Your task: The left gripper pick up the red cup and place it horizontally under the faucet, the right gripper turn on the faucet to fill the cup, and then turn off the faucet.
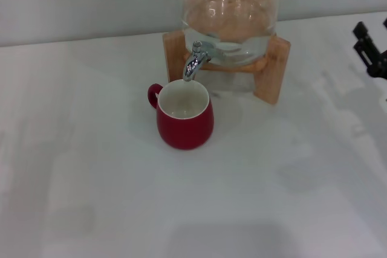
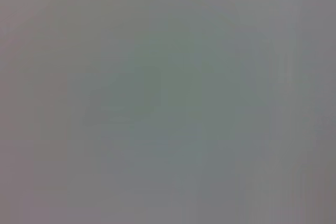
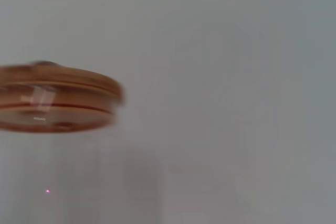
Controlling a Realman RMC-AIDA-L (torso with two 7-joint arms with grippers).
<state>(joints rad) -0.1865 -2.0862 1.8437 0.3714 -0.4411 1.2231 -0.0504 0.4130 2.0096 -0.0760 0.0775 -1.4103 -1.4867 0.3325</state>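
A plain white counter (image 1: pixel 91 197) against a pale wall. At its right edge the right gripper (image 1: pixel 370 49) shows only in part; whether its fingers are apart cannot be told. The faucet (image 1: pixel 195 60) lies well to its left, spout directly over the upright red cup (image 1: pixel 184 116). The left gripper is out of view

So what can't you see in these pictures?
- Left gripper: in no view; the left wrist view is a blank grey blur.
- Right gripper: cut off by the head view's right edge, so whether the jaws are open is unclear.
- Glass jar: its top is cut off by the head view's upper edge.
- Water in the red cup: too unclear to tell.
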